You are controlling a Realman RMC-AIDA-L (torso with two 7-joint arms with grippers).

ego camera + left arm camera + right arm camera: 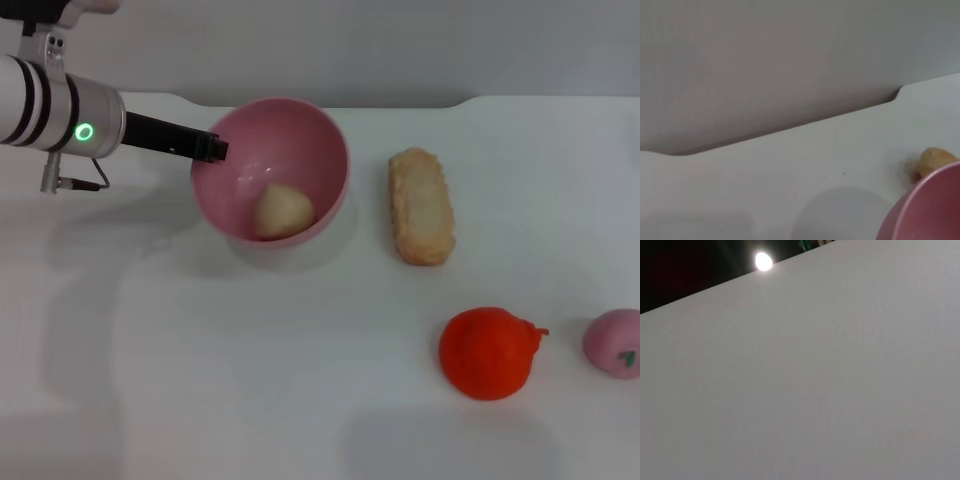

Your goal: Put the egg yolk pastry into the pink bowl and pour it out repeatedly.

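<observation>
The pink bowl (270,165) is at the back left of the white table, tipped so that its opening faces the head view, with a shadow under it. The egg yolk pastry (282,211), a small pale beige ball, rests inside against the bowl's lower wall. My left gripper (212,147) reaches in from the left, its black fingers shut on the bowl's left rim. In the left wrist view a curved part of the pink bowl (927,207) shows. My right gripper is out of view; the right wrist view shows mostly a blank white surface.
A long crusty bread (421,205) lies right of the bowl, and its end (935,160) peeks over the rim in the left wrist view. An orange-red fruit (488,352) and a pink round fruit (614,343) sit at the front right.
</observation>
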